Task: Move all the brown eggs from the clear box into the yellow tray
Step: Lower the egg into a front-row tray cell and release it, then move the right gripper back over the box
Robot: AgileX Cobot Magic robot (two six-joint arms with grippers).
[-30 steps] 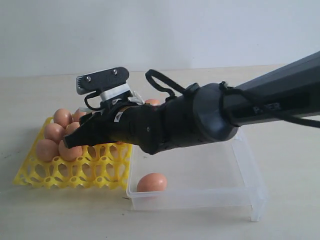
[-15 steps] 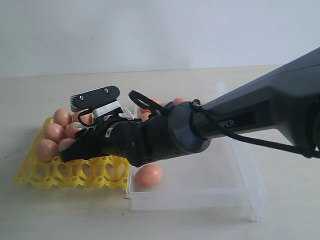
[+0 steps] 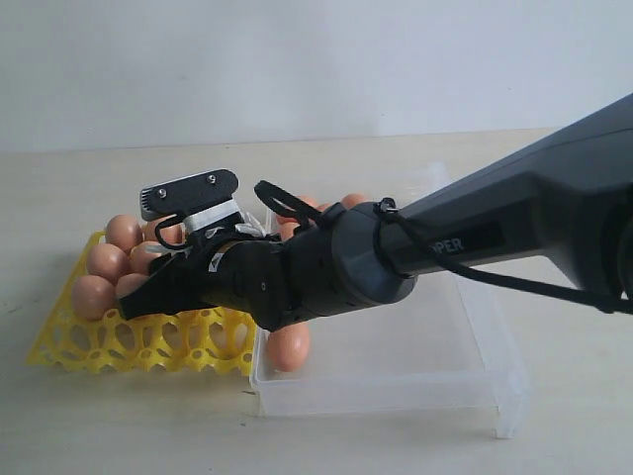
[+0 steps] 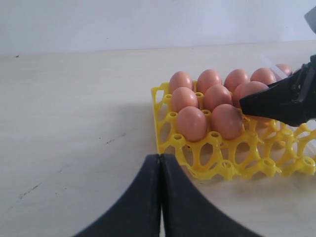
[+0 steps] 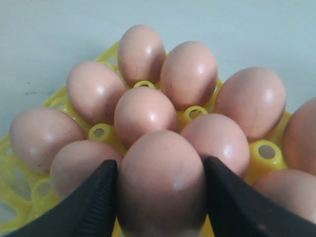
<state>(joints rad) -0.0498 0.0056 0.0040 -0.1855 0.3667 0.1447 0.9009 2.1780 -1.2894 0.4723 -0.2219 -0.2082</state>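
The right hand (image 5: 160, 170) grasps the held egg (image 5: 160, 197), low over the tray (image 3: 129, 341) beside the seated eggs (image 5: 143, 111). Lower it straight into a free cup and release gently, without knocking its neighbours. Several loose eggs wait in the box (image 3: 415, 381).

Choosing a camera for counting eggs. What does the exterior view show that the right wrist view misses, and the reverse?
Exterior only: the clear box with several loose eggs inside. Right wrist only: the gripped egg clamped in the right hand. Both: the yellow tray and its seated eggs.
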